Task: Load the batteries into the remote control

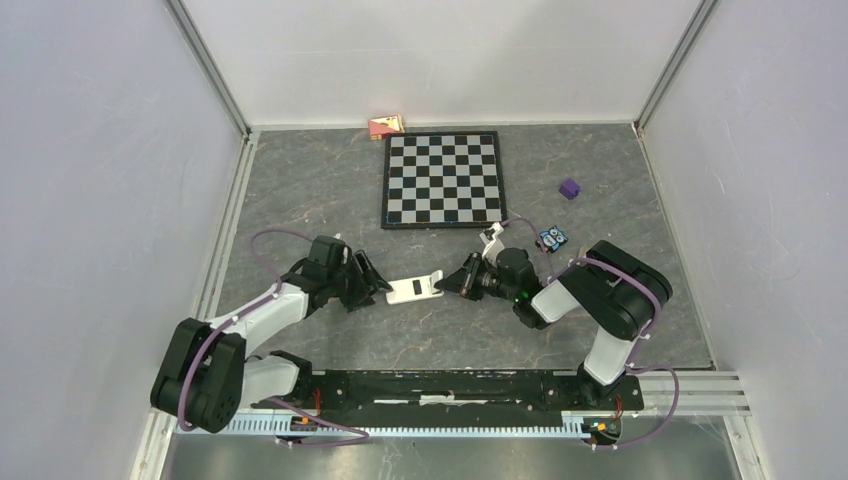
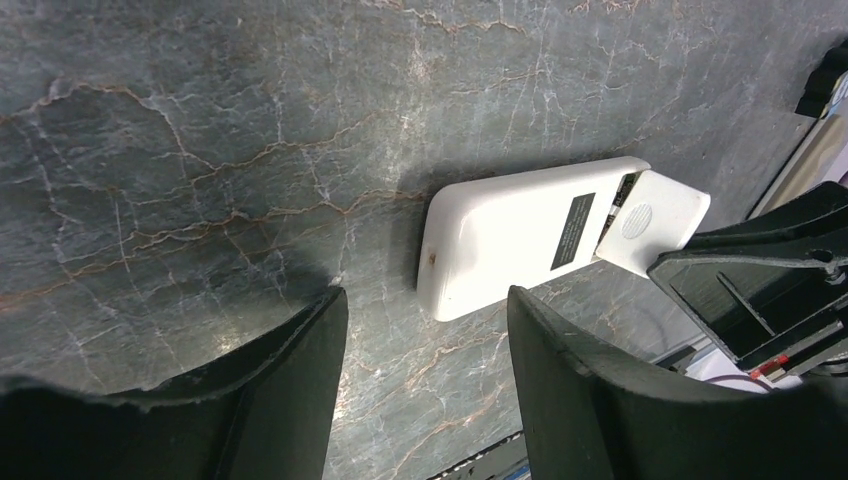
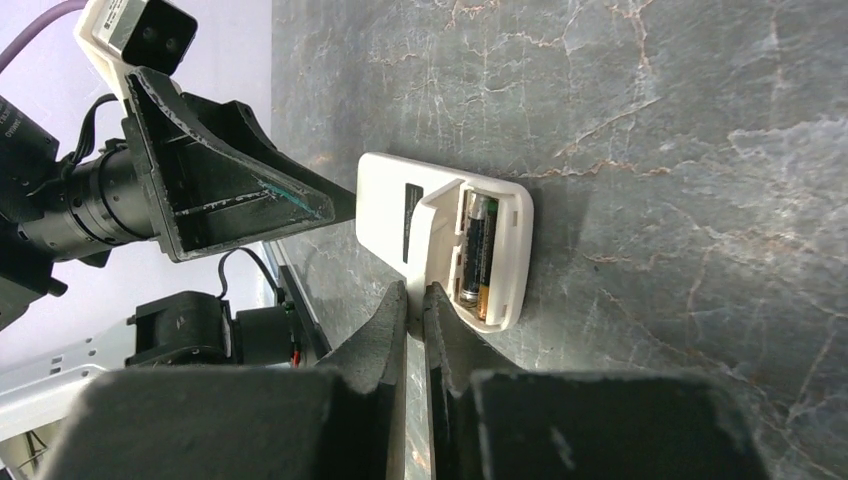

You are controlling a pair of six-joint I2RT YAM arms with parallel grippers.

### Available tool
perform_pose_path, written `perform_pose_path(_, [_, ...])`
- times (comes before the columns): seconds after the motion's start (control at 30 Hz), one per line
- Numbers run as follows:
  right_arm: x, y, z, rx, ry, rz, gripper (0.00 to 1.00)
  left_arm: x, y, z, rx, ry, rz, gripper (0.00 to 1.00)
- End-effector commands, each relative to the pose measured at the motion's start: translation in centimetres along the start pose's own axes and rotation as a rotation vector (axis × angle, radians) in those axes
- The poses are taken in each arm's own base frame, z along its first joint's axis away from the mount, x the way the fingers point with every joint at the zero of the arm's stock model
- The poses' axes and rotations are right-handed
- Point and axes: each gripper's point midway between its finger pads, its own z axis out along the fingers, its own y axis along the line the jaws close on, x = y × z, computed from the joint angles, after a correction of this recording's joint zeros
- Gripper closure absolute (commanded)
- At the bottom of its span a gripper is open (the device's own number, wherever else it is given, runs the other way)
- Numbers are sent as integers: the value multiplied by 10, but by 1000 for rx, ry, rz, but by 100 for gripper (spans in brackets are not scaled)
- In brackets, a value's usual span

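We see white remote (image 3: 385, 205) face-down on table (image 1: 300, 190), dark label (image 2: 573, 230) w/ text too small to read, two batteries (image 3: 478, 255) in its open bay, brand unreadable, right claw (image 3: 415, 290) low, pinching the lid (image 3: 435, 235), left claw (image 2: 425, 300) spread at remote's other end, arm stretched low.

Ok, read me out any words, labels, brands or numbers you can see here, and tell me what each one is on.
None is legible.
remote control, dark label: white print, too small to read.
batteries in its compartment: markings blurred.
left wrist camera, sticker: too small.
pink box by the back wall: print too small.
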Motion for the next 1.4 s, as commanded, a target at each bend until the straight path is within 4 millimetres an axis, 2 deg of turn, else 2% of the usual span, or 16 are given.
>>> perform_pose_path(0.0, [-9,4,6,-14,-10,-5,100,-6,0,1,-4,-5,64,34])
perform_pose_path(0.17, [-4,5,10,-25,28,-3,100,-5,-2,3,2,9,70,34])
perform_pose_path(0.43, [-5,23,7,-104,40,-47,100,-5,-2,6,0,19,68,36])
perform_pose_path(0.67, [1,16,-1,-82,54,-65,100,-6,-2,8,-3,22,67,38])
perform_pose_path(0.93, [-2,23,-5,-103,31,-54,100,-6,0,8,-15,22,63,40])
perform_pose_path(1.37, [5,20,2,-133,67,-4,100,-4,-3,9,3,33,62,44])
